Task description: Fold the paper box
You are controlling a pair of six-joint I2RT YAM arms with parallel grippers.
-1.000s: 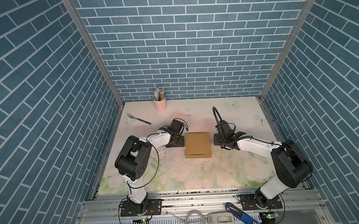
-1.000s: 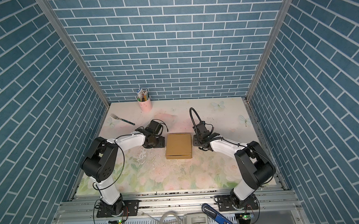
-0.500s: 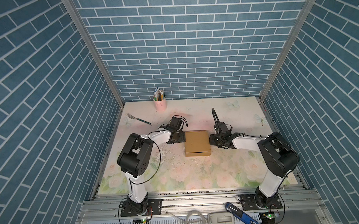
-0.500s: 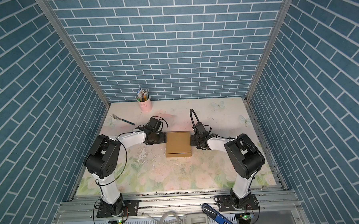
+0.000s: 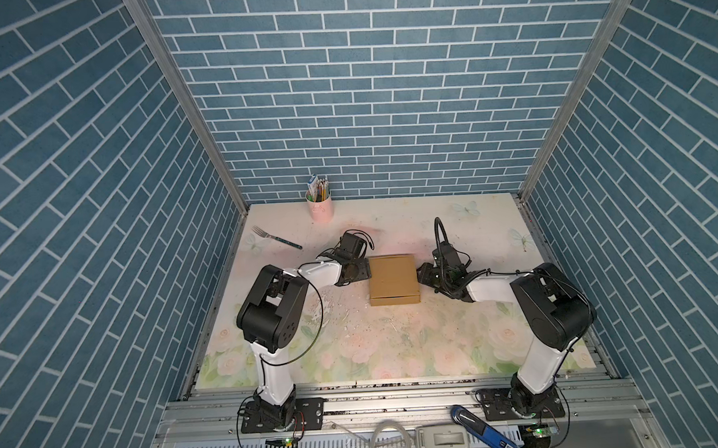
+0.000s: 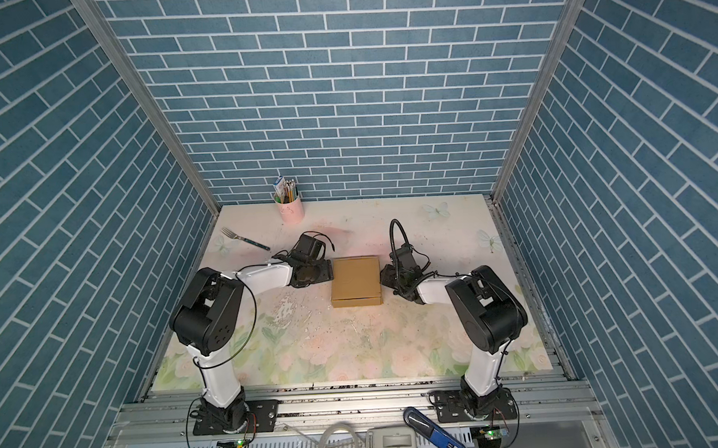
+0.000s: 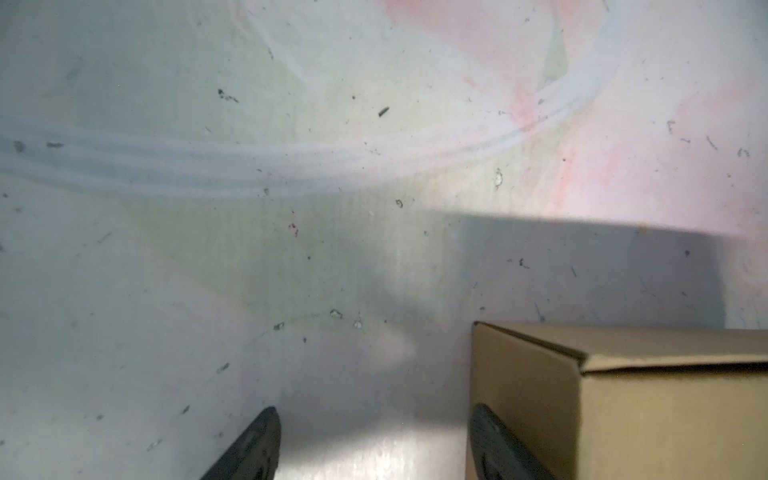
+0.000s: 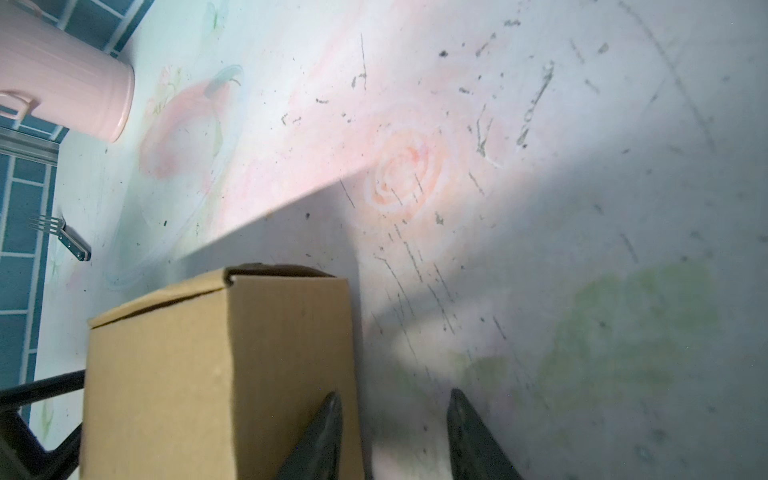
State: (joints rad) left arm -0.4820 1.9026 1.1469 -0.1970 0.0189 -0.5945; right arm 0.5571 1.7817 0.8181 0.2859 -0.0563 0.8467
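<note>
Left hand (image 7: 374, 409) fingers apart beside paper box (image 5: 392, 279) (lid down) | right hand (image 8: 395, 392) likewise | pink cup (image 5: 319, 208) holds pencils (image 5: 321, 190)

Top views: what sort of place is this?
Probably a staged robot cell: printed brick panels on aluminium posts, left arm and right arm bolted to a rail, floral tabletop with fork and pen cup.
</note>
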